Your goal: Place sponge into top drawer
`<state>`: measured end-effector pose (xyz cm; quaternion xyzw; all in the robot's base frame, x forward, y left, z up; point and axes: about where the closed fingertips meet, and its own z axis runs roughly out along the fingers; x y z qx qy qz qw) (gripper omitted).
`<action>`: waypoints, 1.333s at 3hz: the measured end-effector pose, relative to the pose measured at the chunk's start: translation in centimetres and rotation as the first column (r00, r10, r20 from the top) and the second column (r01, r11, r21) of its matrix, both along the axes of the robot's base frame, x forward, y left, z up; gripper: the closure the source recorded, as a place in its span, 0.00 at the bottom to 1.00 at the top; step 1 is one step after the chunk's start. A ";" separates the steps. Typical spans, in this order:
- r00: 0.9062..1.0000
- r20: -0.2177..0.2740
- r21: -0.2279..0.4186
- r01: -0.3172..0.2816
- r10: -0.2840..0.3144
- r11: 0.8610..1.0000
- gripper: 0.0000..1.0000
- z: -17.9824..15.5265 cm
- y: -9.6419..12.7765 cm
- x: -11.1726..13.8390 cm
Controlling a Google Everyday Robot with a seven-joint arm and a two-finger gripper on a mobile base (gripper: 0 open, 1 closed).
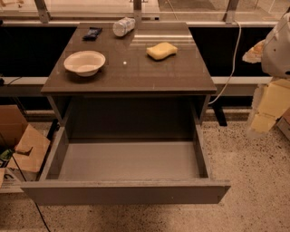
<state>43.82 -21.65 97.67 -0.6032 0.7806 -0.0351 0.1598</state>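
The soft, light sponge [161, 50] on the surface [136, 70] is probably best pinched at its waist, while the end effector [267, 108] hangs at the right, its fingers wide apart.

A dark brown desk [181, 77] stands in the middle, its glossy top catching a pale streak of light. Under and around it spreads a speckled stone floor [253, 181]. Left of the desk sits an open cardboard box [27, 149]. Behind the desk run dark wall panels [36, 50] with a white ledge [25, 80] below them and metal window posts [41, 10] above. A white cable [233, 59] hangs behind the desk's right side. The hand [267, 111] hangs right of the desk, above the floor.
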 end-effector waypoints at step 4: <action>0.989 0.122 0.155 0.070 -0.089 0.985 0.00 -0.2 4.3 6.3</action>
